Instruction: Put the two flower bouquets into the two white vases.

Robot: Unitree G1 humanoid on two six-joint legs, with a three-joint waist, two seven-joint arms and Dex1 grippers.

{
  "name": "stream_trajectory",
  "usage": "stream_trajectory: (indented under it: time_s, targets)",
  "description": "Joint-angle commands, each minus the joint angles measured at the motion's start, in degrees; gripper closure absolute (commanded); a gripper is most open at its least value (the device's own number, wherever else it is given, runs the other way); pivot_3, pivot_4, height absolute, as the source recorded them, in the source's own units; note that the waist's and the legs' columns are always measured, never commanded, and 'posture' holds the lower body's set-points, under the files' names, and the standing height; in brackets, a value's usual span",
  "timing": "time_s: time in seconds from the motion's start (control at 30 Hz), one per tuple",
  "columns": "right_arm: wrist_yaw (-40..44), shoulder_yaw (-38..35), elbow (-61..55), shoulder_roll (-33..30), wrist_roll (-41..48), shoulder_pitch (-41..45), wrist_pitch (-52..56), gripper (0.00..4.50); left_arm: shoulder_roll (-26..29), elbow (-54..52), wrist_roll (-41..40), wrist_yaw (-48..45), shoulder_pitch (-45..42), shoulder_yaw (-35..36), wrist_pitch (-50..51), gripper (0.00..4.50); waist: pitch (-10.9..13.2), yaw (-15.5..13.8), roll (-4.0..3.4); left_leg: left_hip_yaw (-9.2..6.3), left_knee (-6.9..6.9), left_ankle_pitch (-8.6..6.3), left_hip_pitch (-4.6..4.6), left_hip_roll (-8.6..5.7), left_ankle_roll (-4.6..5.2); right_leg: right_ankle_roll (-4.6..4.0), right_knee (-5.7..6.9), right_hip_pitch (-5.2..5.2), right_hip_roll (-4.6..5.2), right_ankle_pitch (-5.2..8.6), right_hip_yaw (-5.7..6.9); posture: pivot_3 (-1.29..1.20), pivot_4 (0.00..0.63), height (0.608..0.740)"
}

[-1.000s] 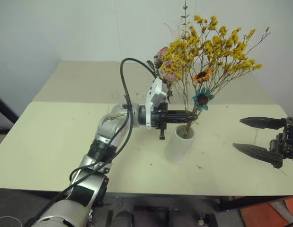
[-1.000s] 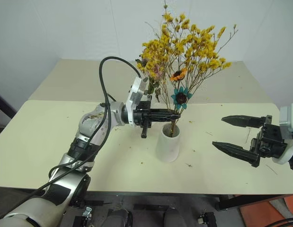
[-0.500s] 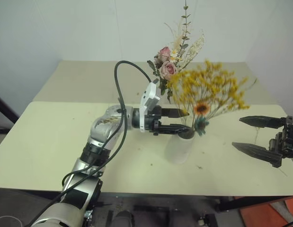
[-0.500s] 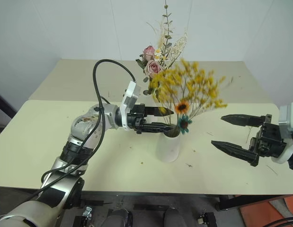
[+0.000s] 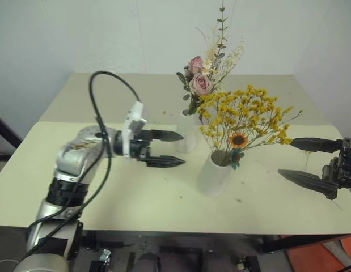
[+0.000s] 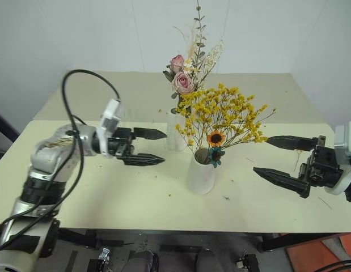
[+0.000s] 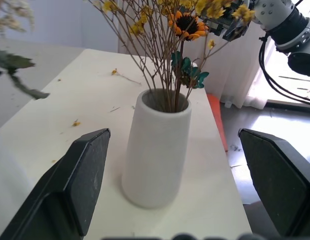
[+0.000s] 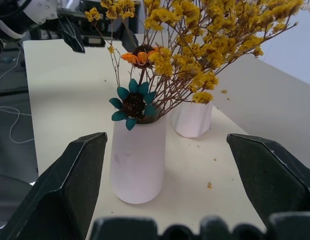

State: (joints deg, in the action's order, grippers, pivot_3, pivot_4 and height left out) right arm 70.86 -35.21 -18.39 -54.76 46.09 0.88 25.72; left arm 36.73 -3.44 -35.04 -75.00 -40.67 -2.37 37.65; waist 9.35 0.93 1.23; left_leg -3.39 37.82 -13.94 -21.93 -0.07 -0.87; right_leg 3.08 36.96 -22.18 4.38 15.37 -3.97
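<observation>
The bouquet of tiny yellow blooms on thin brown stems (image 5: 246,116), with a small orange sunflower and a teal flower low in the bunch, is standing in the nearer plain matte white tapered vase (image 5: 214,174), its spray leaning toward the robot's right. The vase is sitting upright on the pale cream surface (image 5: 62,170). Just behind it, farther from the robot, the second white vase (image 6: 175,135) is holding the bouquet of pink roses with pale dried grasses and green leaves (image 5: 206,76), which is rising tall and upright. The two vases are standing near each other but apart.

The left gripper (image 5: 174,149) is hovering to the left of the nearer vase, pointing toward it, clear of vase and flowers alike; its jaws are spread wide and holding nothing. In the left wrist view the vase is showing between the two black fingers (image 7: 74,182).

The right gripper (image 6: 273,157) is hanging over the surface's right part, well apart from the vases, jaws likewise spread wide and carrying nothing.

Small yellow petal crumbs are lying scattered on the surface around the vases.
</observation>
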Motion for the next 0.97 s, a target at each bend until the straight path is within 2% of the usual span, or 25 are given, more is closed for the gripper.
stream_trajectory:
  time_s: [0.03, 0.4, 0.63, 0.97]
  targets:
    - [0.4, -0.9, 0.0, -0.5, -0.2, 0.4, -1.3, 0.0, 4.5, -2.7, -0.9, -1.0, 2.3, 4.0, -1.0, 0.03, 0.0, 0.0, 0.0, 0.0, 0.0, 0.0, 0.0, 0.0, 0.0, 0.0, 0.0, 0.0, 0.0, 0.0, 0.0, 0.0, 0.15, 0.74]
    - [0.4, -1.1, 0.9, 0.3, -1.4, -1.8, -1.9, 0.0, 14.1, -5.2, -2.8, -1.7, 12.7, 13.4, -2.6, 0.03, 0.0, 0.0, 0.0, 0.01, -0.01, -0.01, 0.0, 0.02, 0.01, 0.0, -0.01, -0.01, 0.01, 0.0, 0.01, 0.0, 0.15, 0.74]
    - [0.5, -1.3, 1.4, 0.3, -2.7, -3.0, -2.4, 0.0, 15.9, -7.1, -4.7, 0.6, 16.7, 19.2, -2.5, 0.03, 0.0, 0.0, 0.0, 0.02, -0.02, -0.01, 0.01, 0.05, 0.01, -0.01, 0.0, 0.0, 0.0, 0.0, 0.02, 0.0, 0.15, 0.74]
    - [-0.7, -1.9, 0.8, 1.2, -3.5, -5.4, -2.9, 0.0, 17.0, -11.1, -7.3, -0.2, 22.7, 21.2, -3.2, 0.03, 0.0, 0.0, 0.0, 0.04, -0.03, -0.01, 0.05, 0.07, 0.01, -0.01, 0.0, 0.01, 0.0, 0.0, 0.01, 0.0, 0.15, 0.74]
